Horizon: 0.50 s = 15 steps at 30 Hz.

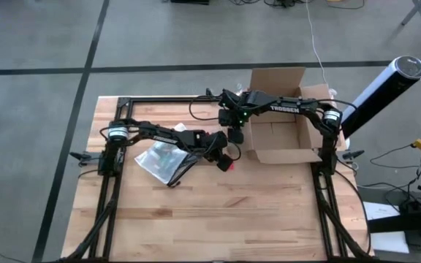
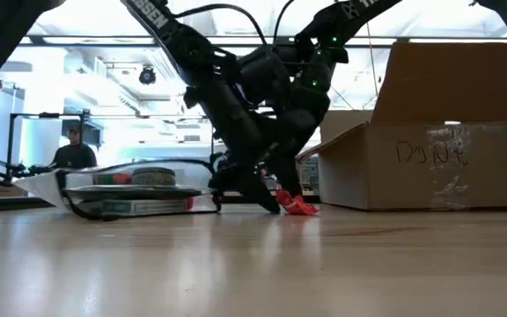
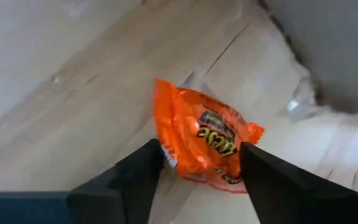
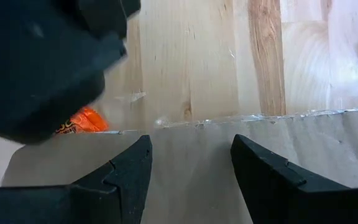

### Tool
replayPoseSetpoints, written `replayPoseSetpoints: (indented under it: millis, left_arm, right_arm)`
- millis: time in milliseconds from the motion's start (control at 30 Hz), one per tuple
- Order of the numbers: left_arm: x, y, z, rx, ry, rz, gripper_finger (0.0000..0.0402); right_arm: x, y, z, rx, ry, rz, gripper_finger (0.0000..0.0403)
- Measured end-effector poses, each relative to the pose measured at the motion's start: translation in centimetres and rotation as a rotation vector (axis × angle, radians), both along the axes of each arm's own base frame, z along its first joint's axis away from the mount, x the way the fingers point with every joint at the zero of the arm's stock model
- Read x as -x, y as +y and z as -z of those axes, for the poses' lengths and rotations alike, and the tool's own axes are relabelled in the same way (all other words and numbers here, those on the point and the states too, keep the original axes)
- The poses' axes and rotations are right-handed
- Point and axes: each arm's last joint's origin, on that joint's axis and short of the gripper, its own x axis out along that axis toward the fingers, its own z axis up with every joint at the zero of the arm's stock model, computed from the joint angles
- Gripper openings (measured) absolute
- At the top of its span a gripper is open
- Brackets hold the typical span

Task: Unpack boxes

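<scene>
The cardboard box [image 1: 282, 124] sits open around 1 o'clock on the table [image 1: 218, 219], and the left gripper [image 3: 197, 168] is down near the centre with its fingers apart around an orange candy packet [image 3: 204, 140] lying on the wood. The right gripper [image 4: 191, 168] hangs spread and empty over the box's near flap, right next to it. My worry is the two arms bumping since they're so crowded together, or the left one dragging that packet along when it lifts.

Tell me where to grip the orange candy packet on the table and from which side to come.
Grip the orange candy packet across its puffed middle, coming from above, as it appears to lie flat on the table. The left gripper already straddles it with fingers open on either side. The crimped ends look too thin to hold well.
</scene>
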Motion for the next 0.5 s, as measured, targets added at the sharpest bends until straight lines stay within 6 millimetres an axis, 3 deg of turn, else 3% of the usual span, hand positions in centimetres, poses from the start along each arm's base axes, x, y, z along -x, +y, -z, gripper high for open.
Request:
replayPoseSetpoints:
  millis: [133,333,500]
  left_arm:
    - [-0.28,0.04,0.21,0.001,-0.020,-0.017,0.0145]
    - [-0.30,0.05,-0.26,-0.035,-0.037,0.005,0.0018]
    - [-0.32,-0.05,-0.28,-0.037,-0.038,0.009,0.0008]
  right_arm:
    - [0.00,-0.01,0.02,0.002,0.000,0.000,0.0199]
    - [-0.02,0.00,0.01,-0.001,-0.003,-0.001,0.0199]
    - [-0.02,0.00,0.01,-0.003,-0.004,-0.002,0.0199]
